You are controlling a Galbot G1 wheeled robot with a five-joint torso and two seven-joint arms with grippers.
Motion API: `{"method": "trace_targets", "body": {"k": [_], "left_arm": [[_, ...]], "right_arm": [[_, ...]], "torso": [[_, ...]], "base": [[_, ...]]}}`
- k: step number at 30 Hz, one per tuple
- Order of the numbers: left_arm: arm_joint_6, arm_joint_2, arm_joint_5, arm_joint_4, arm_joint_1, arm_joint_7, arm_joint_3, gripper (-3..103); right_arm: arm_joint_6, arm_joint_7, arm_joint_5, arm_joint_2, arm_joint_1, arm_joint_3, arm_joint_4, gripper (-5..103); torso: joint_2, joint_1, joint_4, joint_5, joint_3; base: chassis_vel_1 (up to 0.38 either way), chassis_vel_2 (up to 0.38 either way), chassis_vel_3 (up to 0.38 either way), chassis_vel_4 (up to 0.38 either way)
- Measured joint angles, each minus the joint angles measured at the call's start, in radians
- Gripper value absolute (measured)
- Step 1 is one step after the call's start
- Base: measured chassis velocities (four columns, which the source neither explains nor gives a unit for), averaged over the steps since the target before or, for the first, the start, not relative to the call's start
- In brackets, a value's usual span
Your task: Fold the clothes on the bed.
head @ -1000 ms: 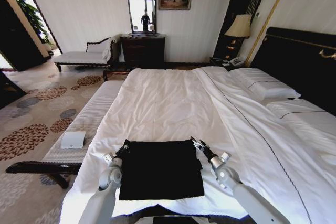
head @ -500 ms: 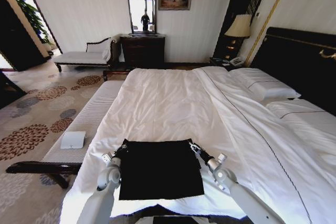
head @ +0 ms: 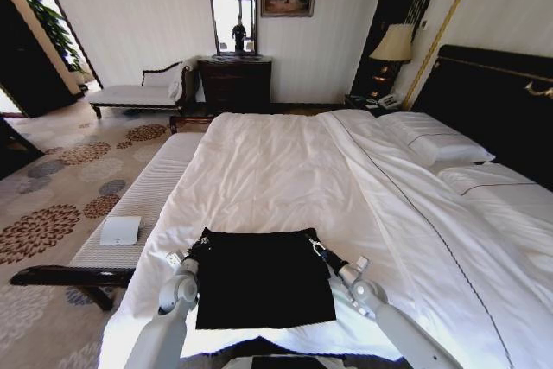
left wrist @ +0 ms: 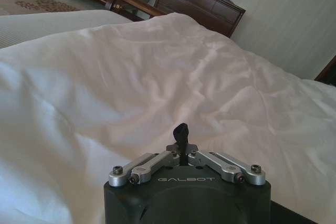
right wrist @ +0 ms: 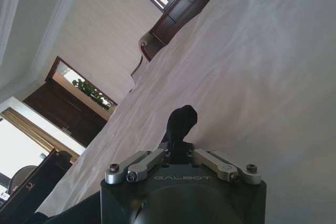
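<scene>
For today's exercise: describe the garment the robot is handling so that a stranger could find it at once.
Start at the large white bed. On its near edge, between the left gripper and the right gripper, lies a folded T-shirt. It is the lone black rectangle on white bedding.

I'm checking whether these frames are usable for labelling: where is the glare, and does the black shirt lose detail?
Head view: the window in the mirror is blown out; the black T-shirt reads as a flat dark patch without visible folds, and the walls bow at the edges. Left wrist view: the white duvet is bright, creases still visible. Right wrist view: window overexposed.
</scene>
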Motion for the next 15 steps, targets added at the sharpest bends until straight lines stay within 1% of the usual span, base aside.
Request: {"method": "trace_targets", "body": {"k": [1, 2, 6, 9, 10, 12, 14, 15], "left_arm": [[0.000, 0.000, 0.000, 0.000, 0.000, 0.000, 0.000, 2], [-0.001, -0.002, 0.000, -0.001, 0.000, 0.000, 0.000, 2], [-0.008, -0.003, -0.003, -0.013, 0.000, 0.002, -0.002, 2], [-0.020, 0.002, -0.033, -0.065, 0.013, 0.023, -0.018, 2], [-0.020, 0.002, -0.033, -0.065, 0.013, 0.023, -0.018, 2], [-0.025, 0.006, -0.079, -0.131, 0.030, 0.037, -0.036, 2], [-0.026, 0.007, -0.094, -0.153, 0.035, 0.041, -0.041, 2], [-0.028, 0.011, -0.113, -0.182, 0.041, 0.045, -0.048, 2]], "right_arm": [[0.000, 0.000, 0.000, 0.000, 0.000, 0.000, 0.000, 12], [0.016, 0.000, -0.001, 0.003, 0.001, 0.005, 0.002, 3], [0.051, 0.006, 0.009, 0.007, 0.002, 0.020, 0.024, 2], [0.107, 0.013, 0.042, 0.008, -0.018, 0.060, 0.104, 2], [0.107, 0.013, 0.042, 0.008, -0.018, 0.060, 0.104, 2], [0.142, 0.010, 0.061, 0.001, -0.046, 0.088, 0.184, 2], [0.153, 0.006, 0.067, -0.002, -0.057, 0.096, 0.216, 2], [0.169, -0.005, 0.074, -0.006, -0.070, 0.105, 0.261, 2]], "torso": [[0.000, 0.000, 0.0000, 0.0000, 0.000], [0.000, 0.000, 0.0000, 0.0001, 0.000], [0.000, 0.000, 0.0000, 0.0001, 0.000], [0.000, 0.000, 0.0002, 0.0001, 0.000], [0.000, 0.000, 0.0002, 0.0001, 0.000], [0.000, 0.000, 0.0000, 0.0002, 0.000], [0.000, 0.000, 0.0000, 0.0000, 0.000], [0.000, 0.000, -0.0001, 0.0000, 0.000]], "base": [[0.000, 0.000, 0.000, 0.000], [0.000, 0.000, 0.000, 0.000], [0.000, 0.000, 0.000, 0.000], [0.000, 0.000, 0.000, 0.000], [0.000, 0.000, 0.000, 0.000], [0.000, 0.000, 0.000, 0.000], [0.000, 0.000, 0.000, 0.000], [0.000, 0.000, 0.000, 0.000]]}}
